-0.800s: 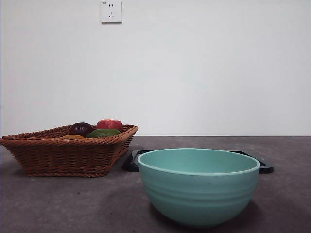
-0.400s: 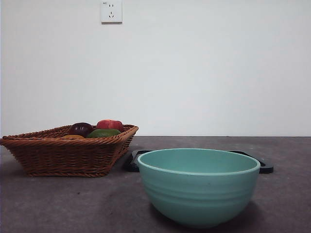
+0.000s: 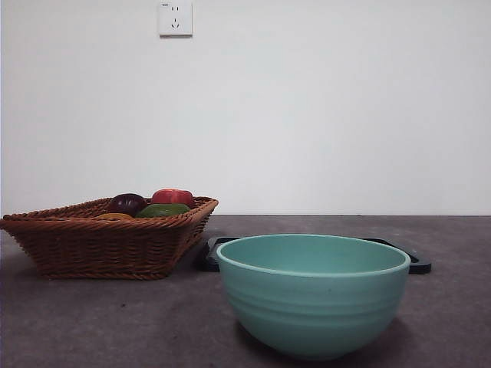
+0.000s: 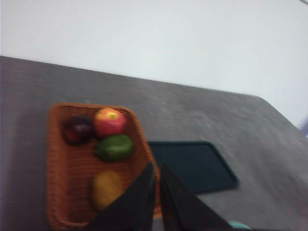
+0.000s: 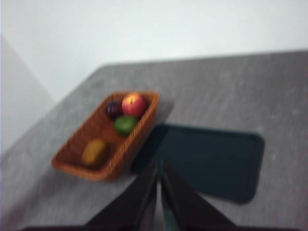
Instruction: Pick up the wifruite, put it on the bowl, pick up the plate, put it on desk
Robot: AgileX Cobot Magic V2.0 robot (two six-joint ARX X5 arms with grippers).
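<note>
Both grippers, left point(image 4: 157, 169) and right point(image 5: 158, 167), look pressed together, empty; I see the blurred wifruite point(image 4: 105, 188) in the basket point(image 4: 57, 159) beside the left one.

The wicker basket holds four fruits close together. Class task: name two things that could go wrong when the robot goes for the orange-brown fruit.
1. The orange-brown fruit lies beside the basket wall, so the fingers may catch the wicker.
2. The green fruit lies just beyond it, with the red fruit and dark purple fruit further along; a reach that overshoots might nudge the green one or grab it instead.
Both grippers, left and right, look shut and must open first.
</note>
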